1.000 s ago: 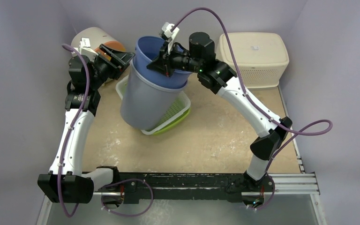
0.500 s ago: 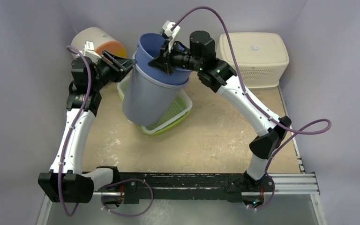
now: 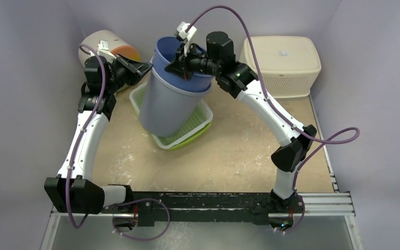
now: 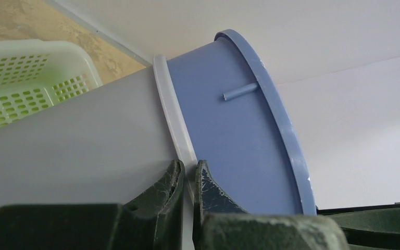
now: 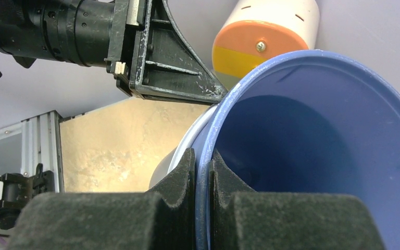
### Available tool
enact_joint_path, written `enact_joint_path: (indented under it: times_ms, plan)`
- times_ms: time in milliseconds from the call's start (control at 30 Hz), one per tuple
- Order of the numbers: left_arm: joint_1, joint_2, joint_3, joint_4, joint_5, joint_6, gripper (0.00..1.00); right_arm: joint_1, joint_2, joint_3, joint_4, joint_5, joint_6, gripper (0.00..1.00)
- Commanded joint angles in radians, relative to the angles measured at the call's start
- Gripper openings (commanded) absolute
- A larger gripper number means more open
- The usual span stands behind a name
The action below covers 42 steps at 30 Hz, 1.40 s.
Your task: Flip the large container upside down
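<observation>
The large container [image 3: 166, 107] is a tall grey bin with a pale rim, tilted with its mouth toward the back wall. A blue bucket [image 3: 167, 52] is nested inside it. My left gripper [image 3: 147, 66] is shut on the grey bin's pale rim [image 4: 167, 104] from the left; in the left wrist view the gripper [image 4: 189, 169] pinches that lip next to the blue bucket [image 4: 229, 135]. My right gripper [image 3: 181, 66] is shut on the blue bucket's rim; the right wrist view shows the gripper [image 5: 202, 156] clamping the blue bucket [image 5: 302, 151] by its edge.
A green mesh basket [image 3: 192, 125] lies under the tilted bin's base. An orange-and-white cylinder [image 3: 107, 44] lies at the back left. A beige lidded box [image 3: 281, 62] stands at the back right. Walls close in on three sides.
My left gripper has moved in and shut on the grey bin's rim. The nested bins have shifted a little to the right with the right arm.
</observation>
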Motion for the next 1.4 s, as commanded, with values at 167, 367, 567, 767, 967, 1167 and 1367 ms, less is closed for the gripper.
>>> enact_joint_path:
  times_ms: [167, 367, 567, 767, 967, 1167, 1367]
  plan:
    - [-0.061, 0.032, -0.010, -0.139, 0.005, 0.178, 0.00, 0.026, 0.018, 0.206, 0.031, -0.012, -0.119, 0.00]
    - [-0.061, -0.011, -0.144, -0.207, -0.038, 0.242, 0.00, -0.005, 0.044, 0.308, 0.061, 0.067, -0.149, 0.00]
    - [-0.061, -0.022, -0.290, -0.176, -0.074, 0.256, 0.00, -0.020, 0.021, 0.310, 0.183, 0.047, -0.115, 0.00]
    - [-0.061, 0.012, -0.316, -0.134, -0.088, 0.259, 0.00, -0.029, -0.004, 0.296, 0.262, -0.022, -0.046, 0.00]
    - [-0.060, 0.019, -0.214, -0.178, -0.098, 0.263, 0.00, -0.025, -0.003, 0.254, 0.181, -0.047, -0.082, 0.00]
    - [-0.060, 0.002, -0.127, -0.249, -0.125, 0.273, 0.18, -0.014, -0.044, 0.208, 0.110, 0.041, -0.160, 0.00]
    - [-0.060, -0.009, -0.103, -0.274, -0.132, 0.279, 0.51, -0.014, -0.062, 0.332, 0.085, 0.115, -0.221, 0.00]
